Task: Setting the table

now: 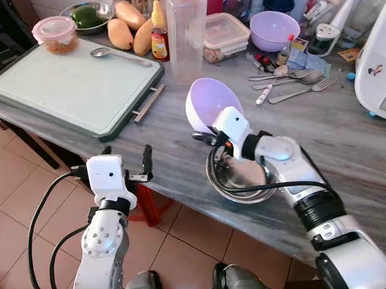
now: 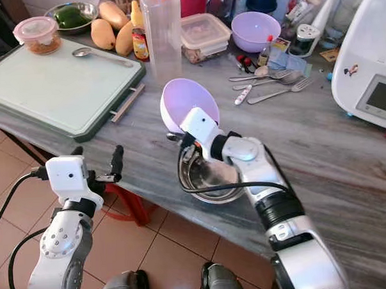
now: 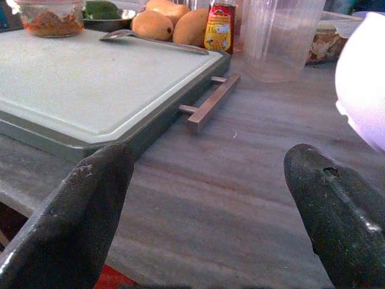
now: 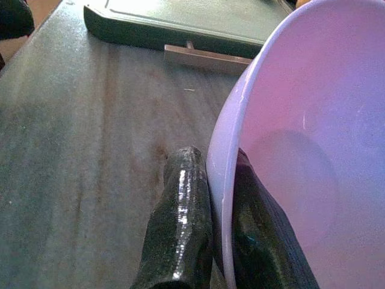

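Observation:
My right gripper [image 1: 208,136] is shut on the rim of a lilac plastic bowl [image 1: 210,104], which it holds tilted on its side above the grey counter. In the right wrist view one black finger [image 4: 180,223] lies outside the lilac bowl [image 4: 313,138] and the other inside it. Under my right wrist sits a steel bowl [image 1: 239,177] near the counter's front edge. My left gripper [image 1: 125,159] hovers open at the counter's edge, left of both bowls, with nothing between its fingers [image 3: 78,223].
A large green cutting board [image 1: 75,85] with a spoon [image 1: 115,53] lies at the left. Behind stand a clear jug [image 1: 187,33], mangoes [image 1: 127,26], a sauce bottle [image 1: 159,34], a second lilac bowl [image 1: 274,29], and loose forks and spoons [image 1: 293,82]. A white appliance [image 1: 379,72] stands at the right.

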Robot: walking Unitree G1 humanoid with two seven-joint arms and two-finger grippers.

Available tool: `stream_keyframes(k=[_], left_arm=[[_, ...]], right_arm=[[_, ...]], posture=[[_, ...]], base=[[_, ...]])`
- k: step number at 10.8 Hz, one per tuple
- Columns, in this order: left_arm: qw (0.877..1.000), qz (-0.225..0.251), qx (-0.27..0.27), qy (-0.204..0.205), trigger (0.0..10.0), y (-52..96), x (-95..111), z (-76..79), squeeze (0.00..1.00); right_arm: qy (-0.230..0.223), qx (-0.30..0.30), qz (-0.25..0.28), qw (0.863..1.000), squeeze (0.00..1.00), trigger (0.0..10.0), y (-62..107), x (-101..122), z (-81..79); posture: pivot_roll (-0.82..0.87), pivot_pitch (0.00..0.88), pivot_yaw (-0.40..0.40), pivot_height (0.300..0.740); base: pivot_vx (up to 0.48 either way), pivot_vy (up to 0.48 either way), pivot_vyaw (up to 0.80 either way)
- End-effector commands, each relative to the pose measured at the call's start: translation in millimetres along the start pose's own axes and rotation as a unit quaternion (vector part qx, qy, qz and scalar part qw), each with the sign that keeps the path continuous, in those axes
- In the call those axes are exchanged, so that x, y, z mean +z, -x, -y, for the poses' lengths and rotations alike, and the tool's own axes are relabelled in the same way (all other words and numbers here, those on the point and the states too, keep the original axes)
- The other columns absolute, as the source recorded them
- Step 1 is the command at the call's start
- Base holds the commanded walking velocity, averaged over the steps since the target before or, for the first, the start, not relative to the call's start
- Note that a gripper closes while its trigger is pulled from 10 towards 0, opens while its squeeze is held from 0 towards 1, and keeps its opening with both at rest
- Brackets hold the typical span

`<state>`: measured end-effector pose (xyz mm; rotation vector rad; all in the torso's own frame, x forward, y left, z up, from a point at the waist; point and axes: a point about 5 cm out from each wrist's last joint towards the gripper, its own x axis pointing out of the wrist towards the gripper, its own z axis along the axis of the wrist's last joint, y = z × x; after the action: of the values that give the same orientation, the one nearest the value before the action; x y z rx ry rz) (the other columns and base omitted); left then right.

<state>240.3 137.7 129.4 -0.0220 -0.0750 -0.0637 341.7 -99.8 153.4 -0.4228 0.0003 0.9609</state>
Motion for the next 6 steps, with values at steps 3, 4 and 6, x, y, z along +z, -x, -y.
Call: stream_keyframes(k=[3, 4, 6], left_arm=[[1.0, -0.013, -0.004, 0.002, 10.0, -0.9, -3.9, 1.9, 0.0], [1.0, -0.017, -0.008, 0.006, 10.0, -1.0, -4.5, 1.9, 0.0], [1.0, -0.023, -0.003, 0.007, 10.0, -0.4, -6.5, 0.4, 0.0]], right_arm=[[0.007, 0.033, -0.005, 0.999, 1.0, 10.0, 0.4, 2.6, -4.2], [0.005, 0.035, -0.006, 0.999, 1.0, 10.0, -0.8, 2.5, -5.4], [0.011, 0.044, -0.004, 0.999, 1.0, 10.0, -3.6, 1.9, -12.0]], posture=[[0.03, 0.177, -0.019, 0.74], [0.03, 0.177, -0.019, 0.74], [0.02, 0.176, -0.021, 0.74]], base=[[0.0, 0.0, 0.0], [0.0, 0.0, 0.0], [0.0, 0.0, 0.0]])
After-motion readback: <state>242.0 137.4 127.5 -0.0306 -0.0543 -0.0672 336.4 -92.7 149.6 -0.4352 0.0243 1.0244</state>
